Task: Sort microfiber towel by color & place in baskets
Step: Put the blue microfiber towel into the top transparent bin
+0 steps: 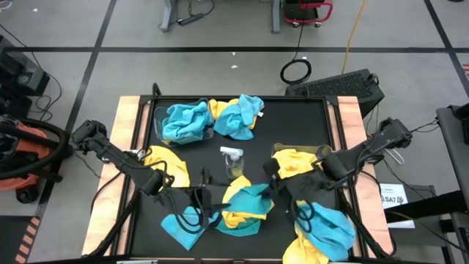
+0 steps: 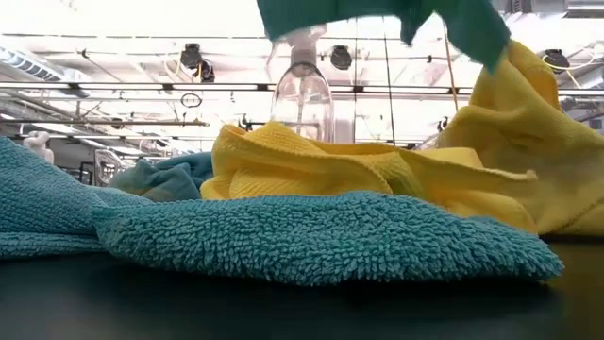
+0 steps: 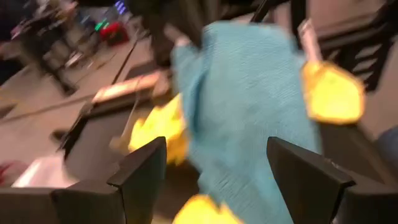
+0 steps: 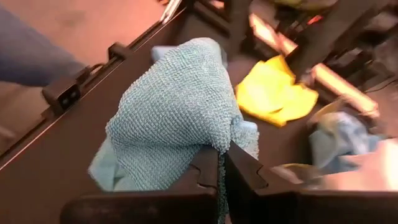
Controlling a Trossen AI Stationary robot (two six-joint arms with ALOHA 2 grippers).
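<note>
Turquoise towel (image 4: 177, 118) hangs pinched in the closed right tool (image 4: 221, 171), near the spray bottle (image 1: 232, 160); left tool (image 3: 217, 174) gapes open, empty

Looped terry cloth towels (image 2: 311, 241), matt black tabletop (image 1: 293, 125), pale wood side rails (image 1: 126, 121), glossy clear plastic bottle (image 2: 303, 94).

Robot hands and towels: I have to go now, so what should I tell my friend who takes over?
Right hand: shut on a turquoise towel, lifted over the middle pile.
Left hand: open, facing that towel, holding nothing.
Far-left basket: turquoise towels with some yellow showing.
Right basket: yellow towels.
Left to do: loose towels of both colours near the front edge. The spray bottle stays out.
</note>
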